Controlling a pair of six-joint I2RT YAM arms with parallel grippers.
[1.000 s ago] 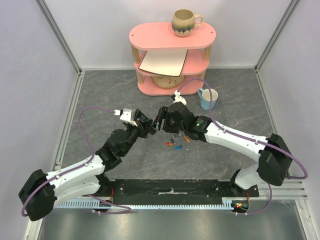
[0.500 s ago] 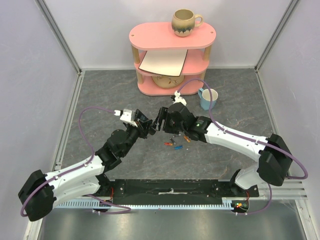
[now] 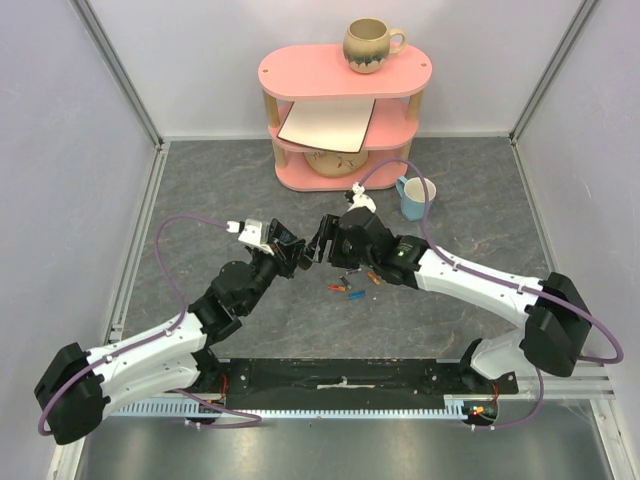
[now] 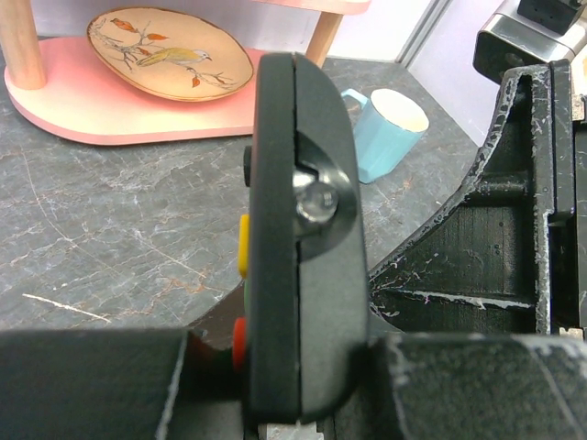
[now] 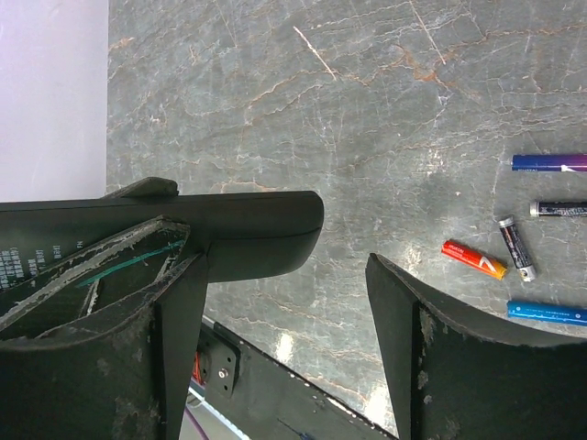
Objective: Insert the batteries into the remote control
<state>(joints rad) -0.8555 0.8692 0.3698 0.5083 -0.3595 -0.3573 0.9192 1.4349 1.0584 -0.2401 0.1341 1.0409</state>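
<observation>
My left gripper (image 4: 293, 371) (image 3: 289, 255) is shut on the remote control (image 4: 298, 229), a slim black bar seen edge-on with red and yellow buttons on its left side. The remote's free end (image 5: 257, 229) pokes past one finger of my right gripper (image 5: 284, 275) (image 3: 322, 240), which stands open; its other finger (image 5: 440, 348) is well apart from the remote. Several batteries lie on the table right of the grippers (image 3: 350, 286): two blue (image 5: 548, 162) (image 5: 548, 313), a red-orange one (image 5: 473, 259) and two dark ones (image 5: 516, 247) (image 5: 559, 209).
A pink shelf (image 3: 300, 70) stands at the back with a brown mug (image 3: 370, 45) on top, a white board (image 3: 328, 125) in the middle and a painted plate (image 4: 170, 55) at the bottom. A blue mug (image 3: 415, 197) (image 4: 390, 128) stands right of the shelf.
The right arm has shifted very slightly to the right. Both grippers keep their state and the remote stays held by the left one.
</observation>
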